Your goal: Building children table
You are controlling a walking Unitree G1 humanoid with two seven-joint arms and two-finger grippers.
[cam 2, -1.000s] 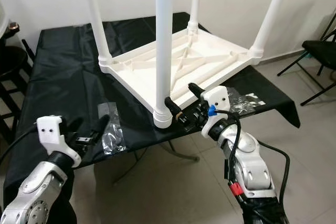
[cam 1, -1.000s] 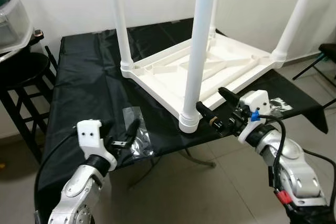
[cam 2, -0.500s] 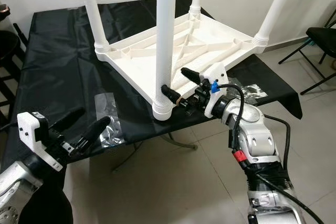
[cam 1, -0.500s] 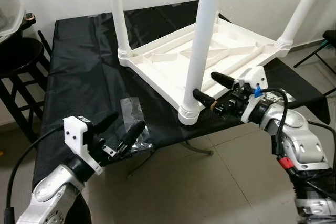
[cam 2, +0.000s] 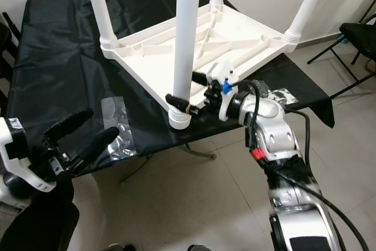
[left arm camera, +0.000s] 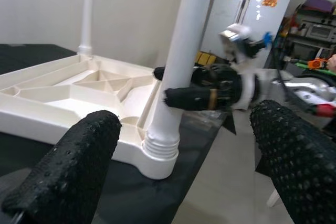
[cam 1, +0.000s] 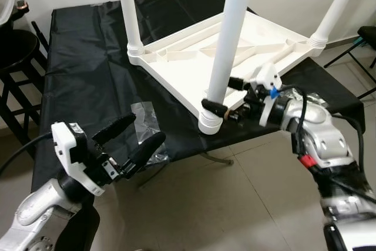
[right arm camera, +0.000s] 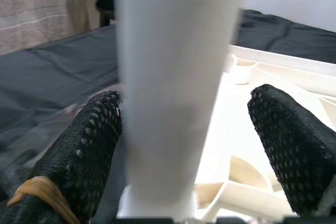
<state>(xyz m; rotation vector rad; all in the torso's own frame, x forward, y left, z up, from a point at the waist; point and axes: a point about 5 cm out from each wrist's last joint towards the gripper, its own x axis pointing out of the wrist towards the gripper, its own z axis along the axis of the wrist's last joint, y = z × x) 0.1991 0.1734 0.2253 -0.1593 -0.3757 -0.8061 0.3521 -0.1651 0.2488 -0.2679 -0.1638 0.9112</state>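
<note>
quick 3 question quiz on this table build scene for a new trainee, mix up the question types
1. True or false: the white table lies upside down on the black cloth, legs pointing up.
2. Which gripper is at the near corner leg?
A. left gripper
B. right gripper
C. both
3. Fill in: the left gripper hovers open off the near edge of the cloth, close to a clear plastic ____.

Key:
1. True.
2. B. The right gripper has one finger on each side of the leg, just above its socket; whether it presses is unclear.
3. Bag.
</note>
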